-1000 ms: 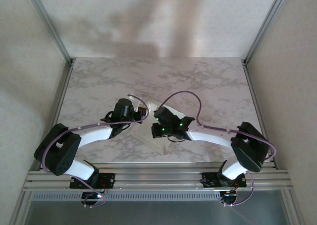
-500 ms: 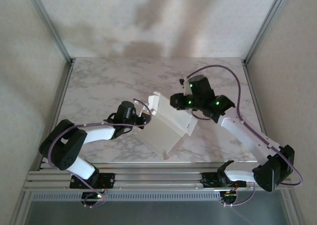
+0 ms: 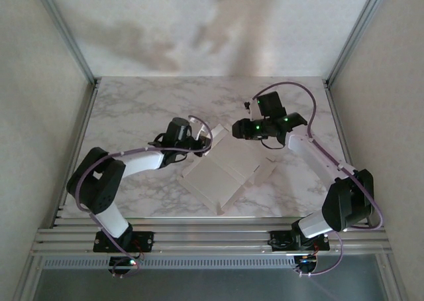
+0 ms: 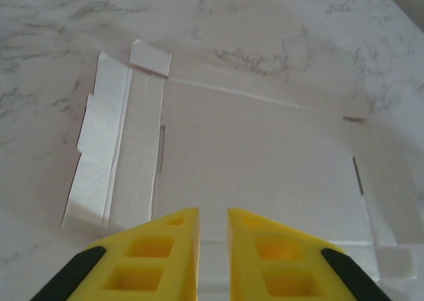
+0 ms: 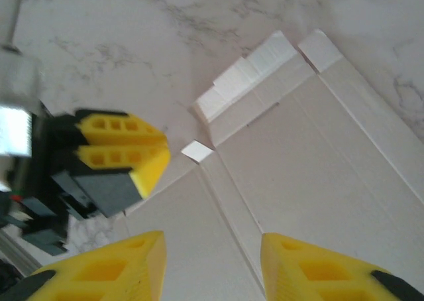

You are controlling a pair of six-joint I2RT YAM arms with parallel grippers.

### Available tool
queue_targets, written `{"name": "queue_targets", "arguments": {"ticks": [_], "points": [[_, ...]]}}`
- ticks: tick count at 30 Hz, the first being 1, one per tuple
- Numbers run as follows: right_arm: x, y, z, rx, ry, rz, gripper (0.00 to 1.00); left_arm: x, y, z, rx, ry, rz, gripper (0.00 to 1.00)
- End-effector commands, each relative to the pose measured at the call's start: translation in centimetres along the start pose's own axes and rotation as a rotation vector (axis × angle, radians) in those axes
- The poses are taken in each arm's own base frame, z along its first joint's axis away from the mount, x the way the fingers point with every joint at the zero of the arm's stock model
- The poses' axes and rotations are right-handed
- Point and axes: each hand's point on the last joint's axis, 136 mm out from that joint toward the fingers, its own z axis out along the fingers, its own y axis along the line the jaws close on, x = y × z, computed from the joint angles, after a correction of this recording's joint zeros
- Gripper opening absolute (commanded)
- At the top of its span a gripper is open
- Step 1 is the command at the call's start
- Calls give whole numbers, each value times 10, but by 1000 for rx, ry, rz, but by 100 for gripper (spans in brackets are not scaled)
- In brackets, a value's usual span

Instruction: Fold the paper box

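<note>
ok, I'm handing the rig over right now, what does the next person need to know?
Left gripper: jaws a crack apart, empty, over one edge of the paper box.
Right gripper: open, empty, above the far side of the card.
Paper box: opened out, white side up, mid marble table; neither gripper holds it.
Done: no folded shape to see yet.
Left: essentially the whole fold.

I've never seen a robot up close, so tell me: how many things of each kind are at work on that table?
box: 1, flat, white side up
grippers: 2, the left gripper and the right gripper
Total: 3
</note>
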Motion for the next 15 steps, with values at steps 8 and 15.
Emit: {"name": "queue_targets", "arguments": {"ticks": [8, 15], "points": [[62, -22, 34, -49, 46, 187, 31, -32, -2, 44, 41, 121, -168, 32], [90, -63, 56, 85, 0, 261, 11, -49, 11, 92, 28, 151, -253, 41]]}}
